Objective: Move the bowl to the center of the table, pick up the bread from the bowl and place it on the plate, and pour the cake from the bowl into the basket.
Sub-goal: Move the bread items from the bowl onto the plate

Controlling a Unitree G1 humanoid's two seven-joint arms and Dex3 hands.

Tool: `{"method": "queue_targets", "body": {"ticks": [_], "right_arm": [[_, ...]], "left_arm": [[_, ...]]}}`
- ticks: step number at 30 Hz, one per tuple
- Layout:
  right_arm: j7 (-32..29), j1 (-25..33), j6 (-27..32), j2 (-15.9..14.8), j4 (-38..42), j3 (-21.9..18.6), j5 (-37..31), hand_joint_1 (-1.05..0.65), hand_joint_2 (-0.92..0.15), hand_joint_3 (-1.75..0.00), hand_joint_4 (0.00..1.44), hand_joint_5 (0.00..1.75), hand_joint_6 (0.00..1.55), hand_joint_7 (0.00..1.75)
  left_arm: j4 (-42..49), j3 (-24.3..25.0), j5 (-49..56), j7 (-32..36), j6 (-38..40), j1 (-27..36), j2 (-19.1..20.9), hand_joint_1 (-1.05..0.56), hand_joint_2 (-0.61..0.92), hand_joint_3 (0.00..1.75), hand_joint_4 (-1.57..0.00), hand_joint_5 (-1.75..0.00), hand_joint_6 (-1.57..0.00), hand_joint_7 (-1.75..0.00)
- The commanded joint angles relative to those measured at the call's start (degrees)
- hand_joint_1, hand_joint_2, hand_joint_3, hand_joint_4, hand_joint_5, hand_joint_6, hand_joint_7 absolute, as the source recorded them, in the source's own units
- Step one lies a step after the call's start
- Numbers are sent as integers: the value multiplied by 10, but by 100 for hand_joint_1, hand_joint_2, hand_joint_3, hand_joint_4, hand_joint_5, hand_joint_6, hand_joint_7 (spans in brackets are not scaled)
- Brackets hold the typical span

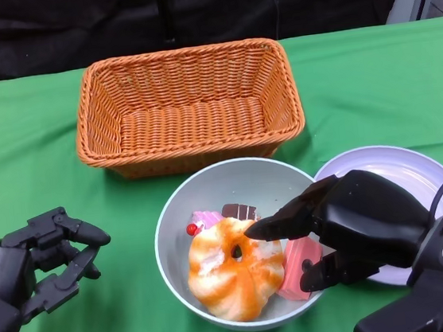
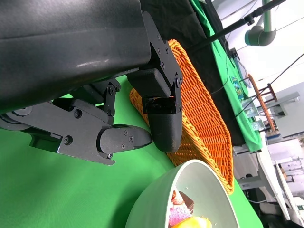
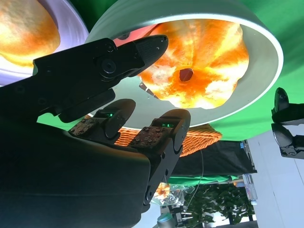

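reaching into the bowl (image 1: pixel 172 220) between basket (image 1: pixel 187 106) and plate (image 1: pixel 414 168), the right hand (image 1: pixel 349 227) spreads its fingers over the bread (image 1: pixel 233 269), apparently to grasp it; left hand (image 1: pixel 36 263) idles empty.

plate (image 1: pixel 414 172) partly hidden behind right robot hand (image 1: pixel 349 227), cake (image 1: pixel 301 269) half covered

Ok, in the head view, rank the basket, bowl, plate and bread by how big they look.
Basket, largest.
Bowl, next.
Plate: partly hidden by the right hand, so its rank against the bowl is unsure.
Bread, smallest.
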Motion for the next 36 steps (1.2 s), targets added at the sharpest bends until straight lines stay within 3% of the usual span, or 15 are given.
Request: {"method": "queue_targets", "body": {"ticks": [1, 24, 36], "right_arm": [[-4, -4, -3, -9, 4, 0, 3, -59, -79, 0, 75, 0, 63, 0], [-2, -5, -2, -10, 3, 2, -1, -60, -79, 0, 73, 0, 61, 0], [-63, -28, 7, 5, 34, 29, -74, -73, -82, -1, 67, 0, 53, 0]], "left_arm": [[-5, 2, 4, 8, 1, 2, 11, -18, 92, 42, -78, -142, -80, -109], [-6, 2, 4, 8, 2, 3, 11, -17, 92, 41, -77, -142, -80, -109], [1, 3, -2, 2, -7, 0, 9, -15, 91, 42, -78, -141, -80, -108]]}}
